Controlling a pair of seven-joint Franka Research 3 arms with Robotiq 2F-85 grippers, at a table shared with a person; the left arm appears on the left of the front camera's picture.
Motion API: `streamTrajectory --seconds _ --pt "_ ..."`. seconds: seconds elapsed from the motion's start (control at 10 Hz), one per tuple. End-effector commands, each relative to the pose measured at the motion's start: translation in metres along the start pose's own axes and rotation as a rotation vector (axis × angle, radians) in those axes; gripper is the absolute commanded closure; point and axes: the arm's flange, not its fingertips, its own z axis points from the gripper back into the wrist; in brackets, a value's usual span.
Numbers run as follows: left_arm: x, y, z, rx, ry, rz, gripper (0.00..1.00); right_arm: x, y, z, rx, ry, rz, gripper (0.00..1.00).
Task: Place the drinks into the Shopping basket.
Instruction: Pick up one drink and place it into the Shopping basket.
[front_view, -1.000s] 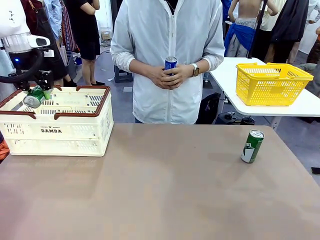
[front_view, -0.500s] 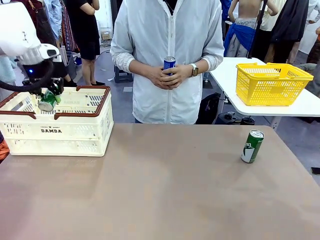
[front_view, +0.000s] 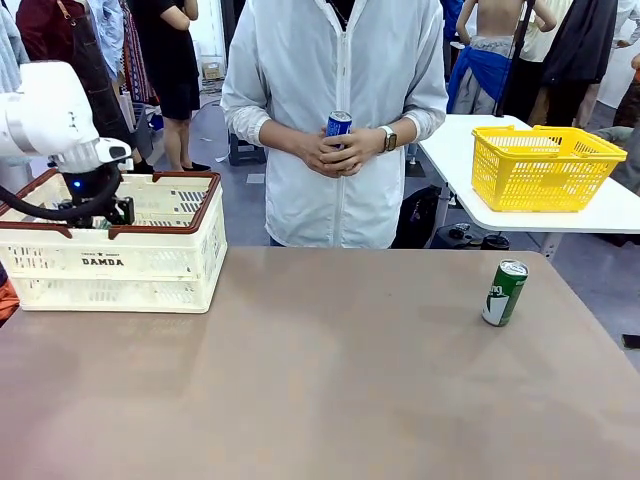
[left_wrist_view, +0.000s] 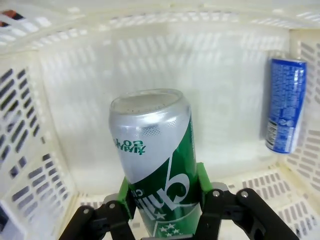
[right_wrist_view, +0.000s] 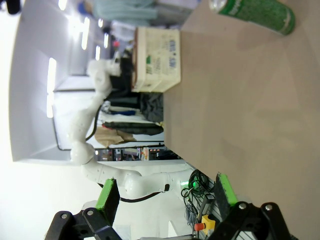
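Observation:
My left gripper (left_wrist_view: 162, 192) is shut on a green drink can (left_wrist_view: 155, 160) and holds it inside the cream Shopping basket (left_wrist_view: 90, 75). A blue drink can (left_wrist_view: 285, 112) lies on the basket floor by one wall. In the front view the left gripper (front_view: 100, 212) is sunk below the brown rim of the Shopping basket (front_view: 110, 262) at the table's far left. Another green can (front_view: 504, 293) stands upright at the right of the table. The person holds a blue can (front_view: 340, 125) in both hands. My right gripper (right_wrist_view: 165, 197) is open and holds nothing; the green can (right_wrist_view: 252, 12) lies far ahead of it.
A yellow mesh basket (front_view: 545, 165) sits on a white side table at the back right. The person stands at the table's far edge, in the middle. The brown tabletop (front_view: 330, 380) lies bare between the basket and the standing can.
My left gripper has moved right and down with the green can, from above the basket's left rim to inside the basket. The person and the standing can have not moved.

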Motion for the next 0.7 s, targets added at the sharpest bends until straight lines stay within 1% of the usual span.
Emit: streamTrajectory --seconds 0.0,0.1,0.2,0.3,0.6 --pt "0.01 -0.0024 -0.0026 -0.034 0.021 -0.003 1.0 -0.0013 0.0048 0.0033 -0.006 0.015 -0.018 0.0" --pt "0.0112 -0.0024 -0.0074 -0.044 0.034 -0.009 1.0 -0.0013 0.0048 0.0033 -0.006 0.015 -0.018 0.0" --pt "0.0113 -0.0023 -0.0092 -0.055 0.048 -0.007 0.56 -0.0013 0.0048 0.0033 -0.006 0.015 -0.018 0.0" --pt "0.0106 -0.0022 -0.01 -0.054 0.053 -0.007 0.0 -0.0013 0.0048 0.0033 -0.006 0.015 -0.018 0.0" --pt "0.0092 0.0003 -0.0068 -0.054 0.053 0.007 0.0 -0.0013 0.0048 0.0033 -0.006 0.015 -0.018 0.0"
